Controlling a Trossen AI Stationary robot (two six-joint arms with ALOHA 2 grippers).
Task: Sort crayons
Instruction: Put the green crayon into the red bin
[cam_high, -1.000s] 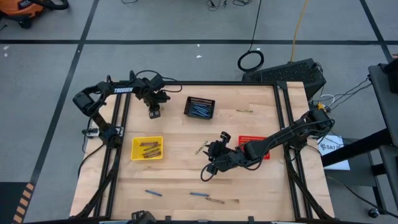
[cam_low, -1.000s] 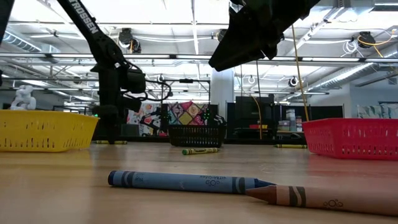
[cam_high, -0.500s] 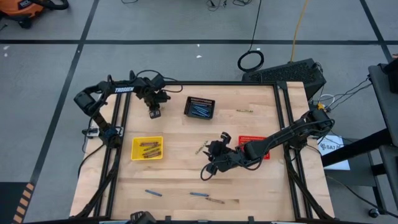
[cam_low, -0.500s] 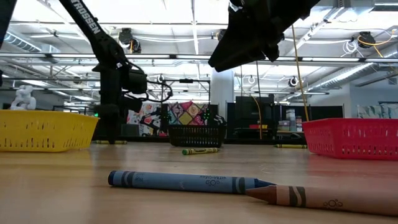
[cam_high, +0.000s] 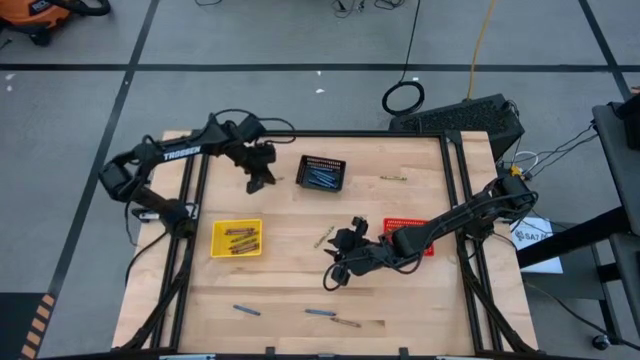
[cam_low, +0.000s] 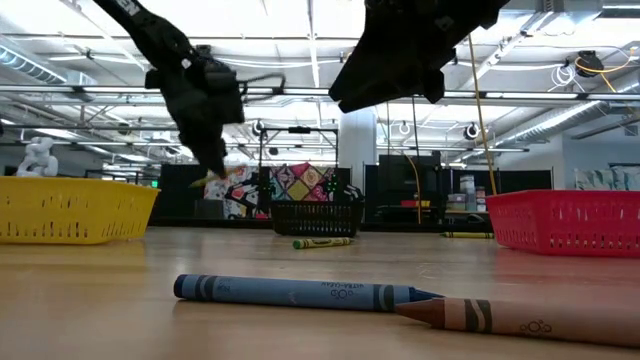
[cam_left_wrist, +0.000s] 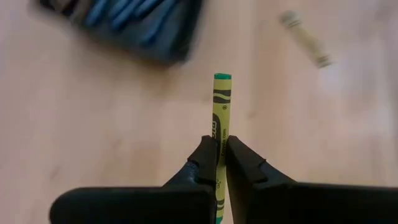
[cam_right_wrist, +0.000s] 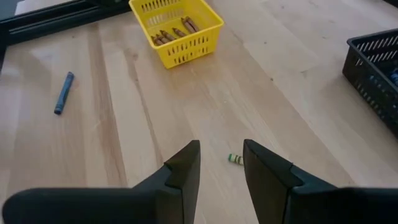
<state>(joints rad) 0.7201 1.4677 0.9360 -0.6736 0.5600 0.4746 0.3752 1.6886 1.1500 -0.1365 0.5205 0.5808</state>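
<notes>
My left gripper (cam_high: 262, 183) hangs above the table's far left, just left of the black basket (cam_high: 321, 172), shut on a yellow-green crayon (cam_left_wrist: 221, 112). The black basket holds blue crayons; the yellow basket (cam_high: 236, 238) holds brown ones. My right gripper (cam_right_wrist: 221, 155) stands open over mid-table, with an olive crayon (cam_right_wrist: 235, 159) lying on the wood below its fingers. Loose crayons lie flat near the front edge: a blue one (cam_high: 246, 310), another blue one (cam_high: 320, 312) and a brown one (cam_high: 346, 322). One more olive crayon (cam_high: 393, 179) lies at the far side. My left gripper pinches the yellow-green crayon between its two fingers, on its paper-wrapped sides (cam_left_wrist: 220, 146). The crayon lies along the fingers, its green end (cam_left_wrist: 222, 77) sticking out past the fingertips. The fingers slant downward, and the crayon is lifted clear of the table.
A red basket (cam_high: 412, 222) sits at the right, partly under my right arm. Black rails run along the table's left and right edges. Bare wood lies between the yellow basket and the near-edge crayons.
My left gripper has risen from the tabletop at the far left with the yellow-green crayon, tipped from pointing straight down to a slant, and gone slightly toward the black basket. The crayon now hangs clear of the wood.
</notes>
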